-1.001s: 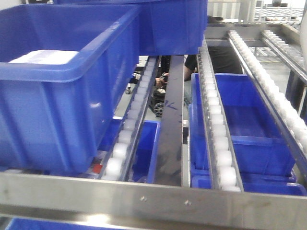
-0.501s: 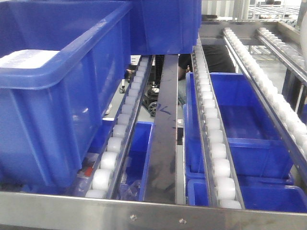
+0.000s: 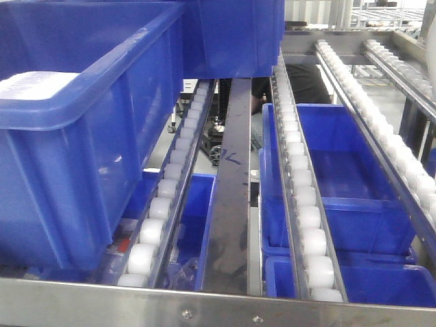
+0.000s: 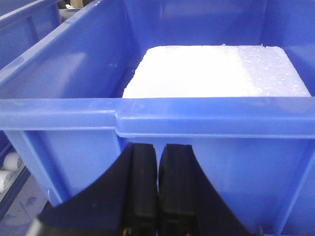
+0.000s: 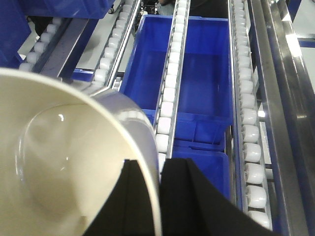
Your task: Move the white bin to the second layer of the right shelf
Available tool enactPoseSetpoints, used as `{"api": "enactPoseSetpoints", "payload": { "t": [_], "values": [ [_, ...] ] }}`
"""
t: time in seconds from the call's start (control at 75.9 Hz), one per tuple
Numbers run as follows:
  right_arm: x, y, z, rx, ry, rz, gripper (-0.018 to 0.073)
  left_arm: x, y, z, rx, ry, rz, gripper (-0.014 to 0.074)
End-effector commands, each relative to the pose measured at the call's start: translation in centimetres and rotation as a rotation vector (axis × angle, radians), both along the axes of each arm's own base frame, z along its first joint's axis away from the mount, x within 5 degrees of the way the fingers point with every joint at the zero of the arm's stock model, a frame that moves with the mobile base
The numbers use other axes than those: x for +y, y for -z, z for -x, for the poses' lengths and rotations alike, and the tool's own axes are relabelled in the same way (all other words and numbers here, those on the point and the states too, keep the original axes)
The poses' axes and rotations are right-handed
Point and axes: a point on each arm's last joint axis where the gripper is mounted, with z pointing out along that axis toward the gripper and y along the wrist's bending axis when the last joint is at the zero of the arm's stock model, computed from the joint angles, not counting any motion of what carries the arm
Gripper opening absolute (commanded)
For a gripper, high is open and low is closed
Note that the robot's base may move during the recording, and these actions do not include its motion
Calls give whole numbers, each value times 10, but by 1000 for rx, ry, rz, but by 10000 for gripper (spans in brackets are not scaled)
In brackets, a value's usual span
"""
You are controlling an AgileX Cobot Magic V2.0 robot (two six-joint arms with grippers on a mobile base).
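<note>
vs 1 s ago the front view has shifted: the big blue crate (image 3: 82,129) on the left fills more of the frame, the front steel crossbar (image 3: 204,306) sits lower at the bottom edge, roller rails run a bit steeper. Layout itself unchanged

Right wrist view: right gripper (image 5: 158,196) is clamped on the wall of the white bin (image 5: 64,162), one finger inside the rim, one outside. Bin is cream, glossy, nothing in it that I can see, and fills the frame left of the gripper, tilted toward camera. Just ahead and below the gripper: the roller rails (image 5: 170,83) of the right shelf second layer (image 5: 246,123). Can't tell if the bin touches the rollers. Blue crates (image 5: 197,73) show on the level under the rails, seen through the gaps. Only a sliver of the bin is visible in the front view, at the upper right edge

Left wrist view only: left gripper (image 4: 157,191), fingers pressed together with nothing between them, right up against the near wall of a blue crate (image 4: 147,118), just below its rim. Beyond the gripper, inside that crate, a white foam block (image 4: 216,71); front view shows only its corner

Surface: steel-framed rack, white rollers on long rails, a dark flat channel (image 3: 231,184) between the rail pairs. Far end behind the rack is cluttered, with more roller rack at top right (image 3: 381,13)
</note>
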Motion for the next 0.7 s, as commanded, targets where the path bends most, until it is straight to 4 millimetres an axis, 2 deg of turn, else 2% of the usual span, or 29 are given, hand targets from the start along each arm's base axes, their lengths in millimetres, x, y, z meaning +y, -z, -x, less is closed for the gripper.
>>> {"api": "enactPoseSetpoints", "payload": {
  "t": [0.0,0.237,0.329,0.685],
  "values": [
    [-1,-18,-2,-119,14,-7,77,0,4,0,-66,1,9,85],
    [-1,-17,-2,-110,13,-12,77,0,4,0,-66,1,9,85],
    [0,-14,-10,-68,11,-22,77,0,4,0,-66,1,9,85],
    [-1,11,-84,252,56,-150,77,0,4,0,-66,1,9,85]
  ]
}}
